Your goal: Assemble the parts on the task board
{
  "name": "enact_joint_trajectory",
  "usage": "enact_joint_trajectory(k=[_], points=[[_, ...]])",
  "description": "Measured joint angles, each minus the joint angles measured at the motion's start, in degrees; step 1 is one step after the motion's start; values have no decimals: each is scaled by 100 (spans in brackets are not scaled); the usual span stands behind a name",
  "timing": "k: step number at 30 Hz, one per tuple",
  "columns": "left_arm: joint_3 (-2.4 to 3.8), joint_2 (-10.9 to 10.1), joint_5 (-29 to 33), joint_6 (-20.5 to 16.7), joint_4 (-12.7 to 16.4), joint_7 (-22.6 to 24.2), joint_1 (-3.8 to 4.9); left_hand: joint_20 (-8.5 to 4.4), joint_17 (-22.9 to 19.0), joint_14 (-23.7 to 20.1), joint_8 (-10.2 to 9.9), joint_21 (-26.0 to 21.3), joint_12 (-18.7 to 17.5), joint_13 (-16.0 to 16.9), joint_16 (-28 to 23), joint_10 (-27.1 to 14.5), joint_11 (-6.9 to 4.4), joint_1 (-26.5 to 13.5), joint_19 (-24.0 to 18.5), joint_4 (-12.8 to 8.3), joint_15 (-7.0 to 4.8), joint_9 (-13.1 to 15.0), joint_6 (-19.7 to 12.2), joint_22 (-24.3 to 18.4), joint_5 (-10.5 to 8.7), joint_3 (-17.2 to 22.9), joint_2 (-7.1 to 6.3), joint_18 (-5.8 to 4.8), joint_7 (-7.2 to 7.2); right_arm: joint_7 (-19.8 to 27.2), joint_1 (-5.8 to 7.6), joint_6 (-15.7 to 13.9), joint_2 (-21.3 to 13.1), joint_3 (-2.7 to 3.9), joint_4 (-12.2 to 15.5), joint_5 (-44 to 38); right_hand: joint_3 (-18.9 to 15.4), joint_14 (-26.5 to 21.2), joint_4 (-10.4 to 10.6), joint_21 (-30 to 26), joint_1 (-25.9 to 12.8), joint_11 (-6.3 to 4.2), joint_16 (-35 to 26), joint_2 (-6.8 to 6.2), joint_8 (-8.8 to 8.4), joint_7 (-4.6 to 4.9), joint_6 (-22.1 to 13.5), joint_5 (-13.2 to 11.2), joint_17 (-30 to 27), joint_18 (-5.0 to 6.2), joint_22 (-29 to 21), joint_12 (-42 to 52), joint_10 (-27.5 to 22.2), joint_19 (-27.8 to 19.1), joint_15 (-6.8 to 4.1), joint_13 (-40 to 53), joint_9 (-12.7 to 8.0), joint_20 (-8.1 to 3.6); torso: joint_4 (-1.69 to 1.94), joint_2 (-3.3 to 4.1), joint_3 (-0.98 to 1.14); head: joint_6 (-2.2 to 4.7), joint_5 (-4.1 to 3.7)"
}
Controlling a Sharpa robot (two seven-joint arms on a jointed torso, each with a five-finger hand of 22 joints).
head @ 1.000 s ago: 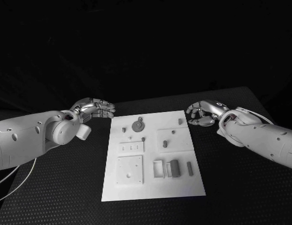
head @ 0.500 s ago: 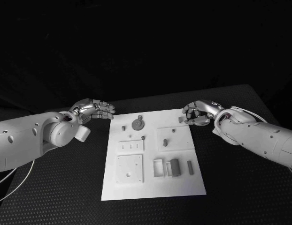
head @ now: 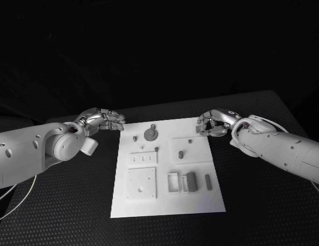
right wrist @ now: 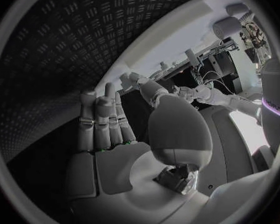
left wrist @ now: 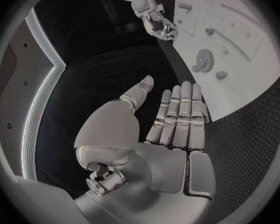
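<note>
Reaching my empty right hand (head: 216, 123), fingers loosely apart, over the flat white task board (head: 167, 205); I might bump its small peg (head: 199, 129).

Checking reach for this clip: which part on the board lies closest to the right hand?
The small upright peg at the task board's far right corner, just beside the right hand. The gear-like round part and the others lie farther toward the middle or near end.

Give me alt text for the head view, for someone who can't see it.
A white task board with small grey parts lies on a black table. The right hand is at its far right corner, the left hand beside its far left corner.
</note>
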Motion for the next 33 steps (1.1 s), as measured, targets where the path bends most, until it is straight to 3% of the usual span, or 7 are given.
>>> enact_joint_trajectory(k=[6,12,22,33], points=[[2,-30,-1,-2,30,-4,1,0,5,0,0,0,0,0,0,0,0,0,0,0,0,0,0,0,0,0,0,-1,0,6,-16,35,31,-2,-7,5,-48,-1,-16,0,32,0,0,31,29,-22,-42,0,-32,1,0,419,0,-20,-1,499,-22,21,18,21,-4,-14,-4],[2,-38,-2,-3,40,-9,1,0,5,0,0,0,0,0,0,0,0,0,0,-16,0,-5,0,1,0,-16,0,-1,0,6,-27,79,28,-5,-6,7,-48,-2,-16,-22,32,0,30,89,67,-25,-57,0,-55,2,0,746,0,-20,-2,1064,-35,21,14,26,-10,-51,-1],[5,-59,-3,-6,57,-22,5,0,4,0,0,0,0,0,-22,0,0,0,0,-16,0,-5,0,-1,0,-16,0,-1,0,8,-38,125,43,-5,-10,12,-48,-10,-16,-22,59,-1,31,121,115,-35,-10,0,-62,2,0,746,0,-20,-12,1182,-34,20,7,27,-9,-90,8],[8,-81,-4,-12,80,-41,13,0,3,0,0,0,0,-1,-22,0,0,0,0,-16,0,-4,0,-4,0,-16,0,-2,0,14,-43,131,94,-6,-37,52,-37,-9,-58,-22,73,-54,30,265,189,-23,90,0,-75,3,0,737,-11,-20,-14,1255,-13,21,14,35,-8,-110,17]])
